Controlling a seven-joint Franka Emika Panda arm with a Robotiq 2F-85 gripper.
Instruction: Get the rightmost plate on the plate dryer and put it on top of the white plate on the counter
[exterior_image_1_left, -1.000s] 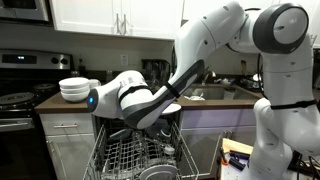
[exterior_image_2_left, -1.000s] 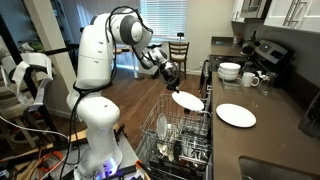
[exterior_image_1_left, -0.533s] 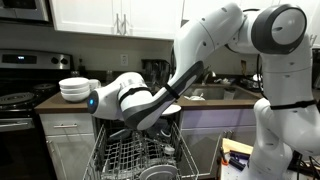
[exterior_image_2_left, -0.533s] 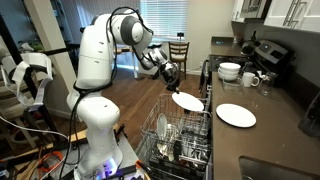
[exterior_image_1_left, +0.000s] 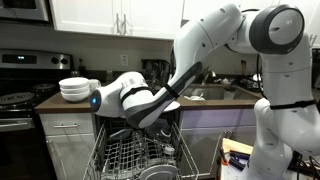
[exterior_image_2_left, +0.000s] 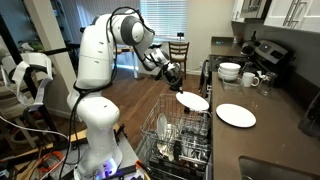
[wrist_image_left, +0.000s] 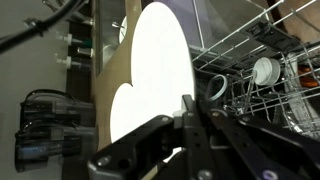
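Observation:
My gripper (exterior_image_2_left: 177, 83) is shut on the rim of the rightmost plate (exterior_image_2_left: 193, 100), a plain white dinner plate held nearly flat in the air above the plate dryer (exterior_image_2_left: 172, 137), beside the counter's edge. In the wrist view the plate (wrist_image_left: 150, 70) fills the middle, bright white, clamped between my fingers (wrist_image_left: 187, 112). The small white plate (exterior_image_2_left: 236, 115) lies flat on the dark brown counter (exterior_image_2_left: 270, 125), to the right of the held plate. In an exterior view my arm hides the held plate; the rack (exterior_image_1_left: 137, 155) shows below it.
A stack of white bowls (exterior_image_2_left: 230, 71) and a mug (exterior_image_2_left: 251, 79) stand at the counter's far end near the stove (exterior_image_2_left: 268, 52). Bowls (exterior_image_1_left: 73, 88) also show in an exterior view. A white plate and other dishes stay in the rack. A chair (exterior_image_2_left: 180, 52) stands behind.
The held plate has shifted a little toward the counter and the white plate; the arm moved slightly with it.

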